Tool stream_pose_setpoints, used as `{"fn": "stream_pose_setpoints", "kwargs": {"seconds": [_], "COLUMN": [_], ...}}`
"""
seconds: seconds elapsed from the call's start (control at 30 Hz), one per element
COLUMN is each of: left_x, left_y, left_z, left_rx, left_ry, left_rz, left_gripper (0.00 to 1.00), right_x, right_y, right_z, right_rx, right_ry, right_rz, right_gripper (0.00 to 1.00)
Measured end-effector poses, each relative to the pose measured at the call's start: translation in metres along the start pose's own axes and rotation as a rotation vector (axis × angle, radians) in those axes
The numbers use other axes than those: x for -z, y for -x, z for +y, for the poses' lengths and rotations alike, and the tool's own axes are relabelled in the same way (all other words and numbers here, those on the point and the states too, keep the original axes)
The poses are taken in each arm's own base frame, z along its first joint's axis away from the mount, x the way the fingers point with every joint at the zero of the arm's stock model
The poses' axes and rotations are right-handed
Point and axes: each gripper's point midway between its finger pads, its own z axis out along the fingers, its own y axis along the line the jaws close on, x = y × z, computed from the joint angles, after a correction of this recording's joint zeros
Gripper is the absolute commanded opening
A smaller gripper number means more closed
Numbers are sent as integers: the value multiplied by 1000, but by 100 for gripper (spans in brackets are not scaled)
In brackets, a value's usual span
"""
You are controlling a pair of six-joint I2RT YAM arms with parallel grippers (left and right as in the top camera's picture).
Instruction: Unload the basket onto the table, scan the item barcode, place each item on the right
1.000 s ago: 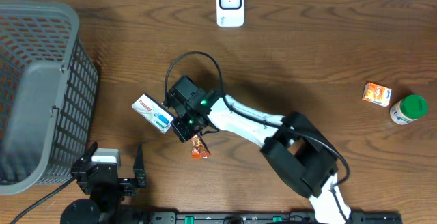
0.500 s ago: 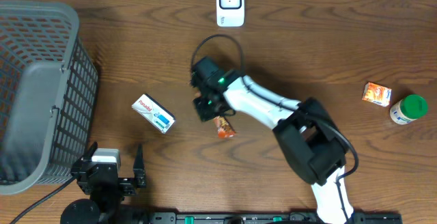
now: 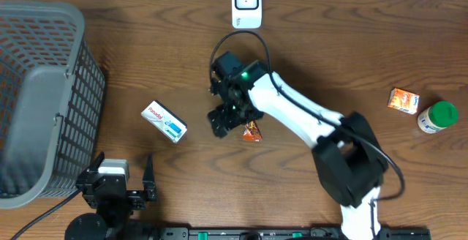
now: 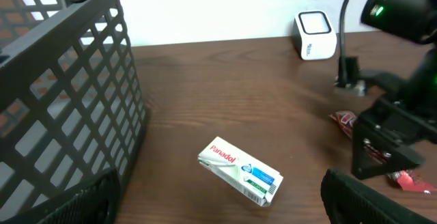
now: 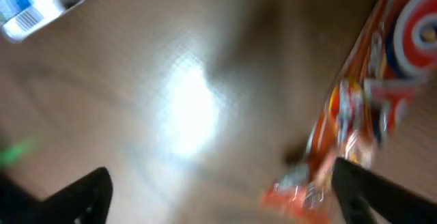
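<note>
— Left tool [image 4: 212,200]?
— Near edge, raised, fingers apart, empty. Panadol box [image 4: 240,179] lies flat on the counter [image 3: 146,64] just beyond it.
— Right tool [image 3: 232,117]?
— Mid-counter, fingers spread wide, clamped on nothing. Orange snack wrapper [image 3: 251,131] lies on the wood beside one finger; touching or not, can't tell.
— Farther back?
— White scanner [image 3: 246,4], upright at the far edge, well apart from the wrapper.

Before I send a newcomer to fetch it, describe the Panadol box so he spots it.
Start at the grey mesh basket on the left. Just right of it lies the Panadol box: white with red lettering, unlike the orange wrapper beyond.
</note>
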Motion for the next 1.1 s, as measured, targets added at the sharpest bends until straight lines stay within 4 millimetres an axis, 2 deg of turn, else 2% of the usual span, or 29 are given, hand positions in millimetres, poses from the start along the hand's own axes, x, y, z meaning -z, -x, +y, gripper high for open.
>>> {"fn": "stream_pose_setpoints", "kwargs": {"seconds": [0.1, 0.2, 0.3, 0.4, 0.47, 0.6, 0.77, 0.97, 1.1], "left_x": [0, 0, 0, 0, 0, 0, 0, 0, 0], "left_y": [0, 0, 0, 0, 0, 0, 0, 0, 0], "left_z": [0, 0, 0, 0, 0, 0, 0, 0, 0], "left_rx": [0, 0, 0, 0, 0, 0, 0, 0, 0], "left_ry": [0, 0, 0, 0, 0, 0, 0, 0, 0], "left_rz": [0, 0, 0, 0, 0, 0, 0, 0, 0], "left_gripper": [93, 93, 93, 93, 93, 93, 93, 93, 93], "right_x": [17, 23, 20, 18, 16, 7, -11, -28, -28], "right_y": [-6, -6, -7, -5, -4, -2, -12, -19, -20], "right_z": [6, 13, 17, 12, 5, -11, -25, -33, -34], "right_rx": [8, 20, 47, 47, 25, -37, -68, -87, -96], "right_ry": [-96, -170, -210, -289, -346, -443, -512, -547, -552], "right_rz": [-29, -66, -74, -90, -101, -110, -45, 2, 2], "right_gripper": [99, 99, 82, 77, 70, 71, 72, 70, 66]}}
